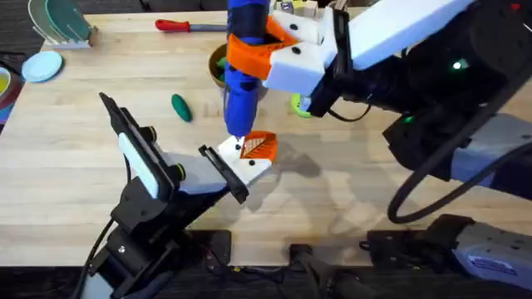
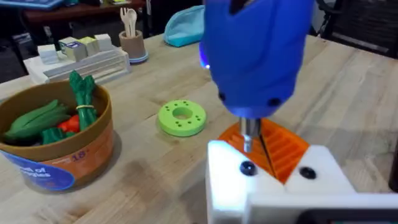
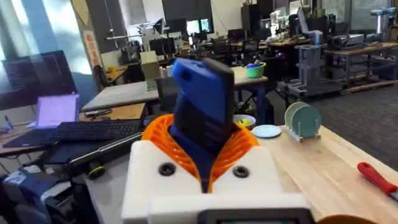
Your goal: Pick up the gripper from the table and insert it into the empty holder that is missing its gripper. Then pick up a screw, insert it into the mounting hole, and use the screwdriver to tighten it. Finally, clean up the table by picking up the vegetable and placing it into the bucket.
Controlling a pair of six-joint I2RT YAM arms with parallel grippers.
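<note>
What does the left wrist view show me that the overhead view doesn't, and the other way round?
Only the left wrist view shows the bucket's contents, green and red toy vegetables, and the metal bit coming down onto the white holder beside a dark screw hole. Only the overhead view shows the dark green vegetable lying loose on the table, the red-handled tool, and the right claw clamped round the blue screwdriver. Both show the screwdriver upright over the orange gripper and the green disc.
</note>
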